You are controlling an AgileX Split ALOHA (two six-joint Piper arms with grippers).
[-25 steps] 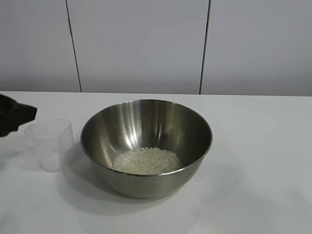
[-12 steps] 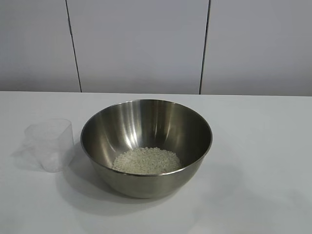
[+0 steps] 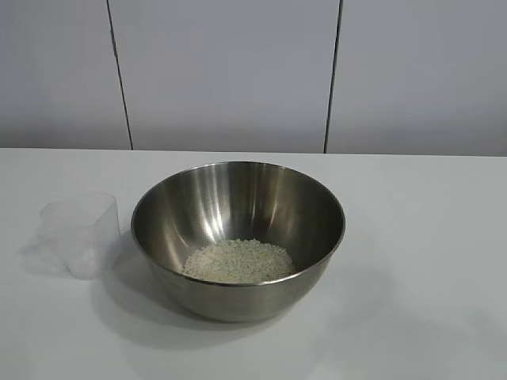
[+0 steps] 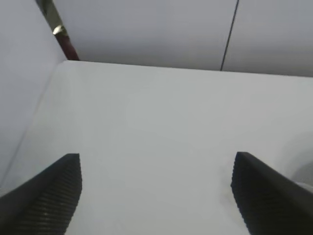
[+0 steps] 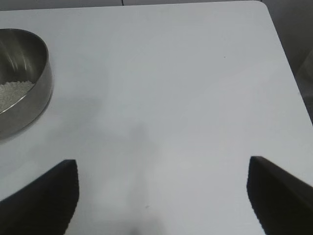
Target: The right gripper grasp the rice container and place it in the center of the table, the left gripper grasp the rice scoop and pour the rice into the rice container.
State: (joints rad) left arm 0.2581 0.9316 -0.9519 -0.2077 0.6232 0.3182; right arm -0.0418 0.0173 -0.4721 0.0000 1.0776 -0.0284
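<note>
The steel rice container [image 3: 238, 237] stands in the middle of the white table [image 3: 428, 237] with a pale heap of rice [image 3: 238, 261] in its bottom. Just left of it the clear plastic rice scoop [image 3: 81, 234] stands upright, apart from the bowl, and looks empty. Neither arm shows in the exterior view. My left gripper [image 4: 156, 183] is open over bare table, nothing between its fingers. My right gripper [image 5: 164, 191] is open too, over bare table, with the rice container [image 5: 22, 81] and its rice [image 5: 14, 93] off to one side.
A grey panelled wall [image 3: 238, 71] runs behind the table. In the left wrist view a table edge [image 4: 46, 98] meets a side wall. A far corner of the table [image 5: 261, 7] shows in the right wrist view.
The left gripper's black fingertip, beside the scoop at the exterior view's left edge a second ago, has drawn back out of that view. Bowl, rice and scoop have not moved.
</note>
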